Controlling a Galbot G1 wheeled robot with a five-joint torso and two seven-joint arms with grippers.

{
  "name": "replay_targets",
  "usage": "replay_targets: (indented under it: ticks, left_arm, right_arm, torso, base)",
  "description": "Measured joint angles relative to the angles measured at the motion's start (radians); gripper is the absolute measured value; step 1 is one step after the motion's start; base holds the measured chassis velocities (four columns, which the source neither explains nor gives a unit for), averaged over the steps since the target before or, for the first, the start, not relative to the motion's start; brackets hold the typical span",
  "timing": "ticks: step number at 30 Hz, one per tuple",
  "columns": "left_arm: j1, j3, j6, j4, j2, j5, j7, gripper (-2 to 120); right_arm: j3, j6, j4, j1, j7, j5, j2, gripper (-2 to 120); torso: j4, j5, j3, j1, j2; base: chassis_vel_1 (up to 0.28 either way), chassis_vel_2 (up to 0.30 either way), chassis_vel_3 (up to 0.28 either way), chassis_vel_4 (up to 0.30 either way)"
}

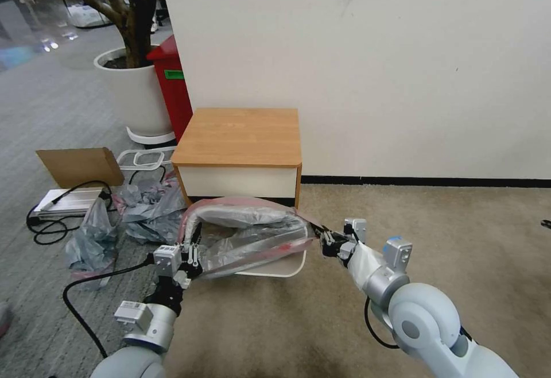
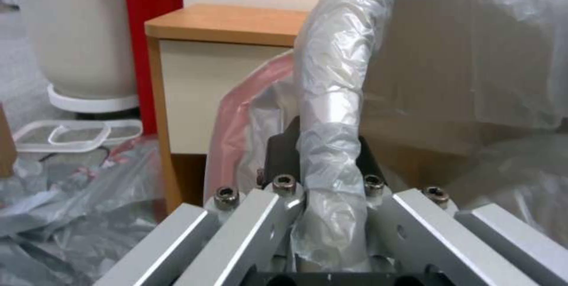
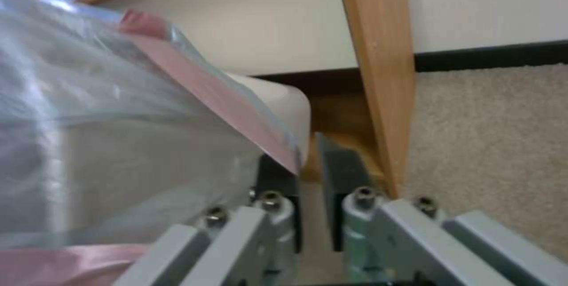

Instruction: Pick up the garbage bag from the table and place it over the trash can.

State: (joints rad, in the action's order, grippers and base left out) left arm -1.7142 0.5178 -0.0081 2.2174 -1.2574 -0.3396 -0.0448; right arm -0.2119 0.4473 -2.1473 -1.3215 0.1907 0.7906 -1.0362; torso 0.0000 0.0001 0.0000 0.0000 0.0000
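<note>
The garbage bag (image 1: 247,239), translucent grey with a pink-red band, is stretched wide over the cream trash can (image 1: 285,273), which stands on the floor in front of the wooden table (image 1: 238,135). My left gripper (image 1: 191,255) is shut on a bunched strand of the bag (image 2: 331,152) at the can's left side. At the can's right corner my right gripper (image 1: 322,240) is open by a narrow gap, with nothing between its fingers (image 3: 342,168). The bag's pink edge (image 3: 237,104) ends right beside one finger, draped over the can's rounded corner (image 3: 296,106).
Left of the table lie a heap of duller grey bags (image 1: 138,205), a cardboard piece (image 1: 77,165), clear plastic lids (image 1: 143,158), a white box with black cables (image 1: 63,203), a red bin (image 1: 172,88) and a white plant pot (image 1: 135,93). Bare carpet lies to the right.
</note>
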Motion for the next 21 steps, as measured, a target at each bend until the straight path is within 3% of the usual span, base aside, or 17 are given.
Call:
replay_targets:
  ticks: [1, 10, 13, 21]
  left_arm:
    - [0.001, -0.001, 0.014, 0.007, 0.000, -0.026, -0.004, 4]
    - [0.010, -0.016, 0.065, 0.014, -0.003, -0.061, -0.040, 4]
    - [0.017, -0.019, 0.114, 0.017, -0.008, -0.060, -0.074, 4]
    - [0.022, -0.018, 0.214, 0.023, -0.011, -0.038, -0.132, 4]
  right_arm:
    - [0.000, 0.003, 0.009, -0.001, -0.004, -0.026, 0.007, 16]
    - [-0.008, 0.012, 0.009, -0.013, -0.013, -0.145, 0.021, 42]
    - [-0.015, 0.012, -0.007, -0.034, -0.018, -0.250, 0.021, 58]
    - [-0.080, 0.030, -0.074, -0.109, -0.001, -0.403, -0.010, 84]
  torso:
    - [0.0000, 0.0000, 0.000, 0.000, 0.000]
    - [0.0000, 0.0000, 0.000, 0.000, 0.000]
    - [0.0000, 0.0000, 0.000, 0.000, 0.000]
    - [0.0000, 0.0000, 0.000, 0.000, 0.000]
  base:
    - [0.000, 0.000, 0.000, 0.000]
    - [0.000, 0.000, 0.000, 0.000]
    - [0.000, 0.000, 0.000, 0.000]
    - [0.000, 0.000, 0.000, 0.000]
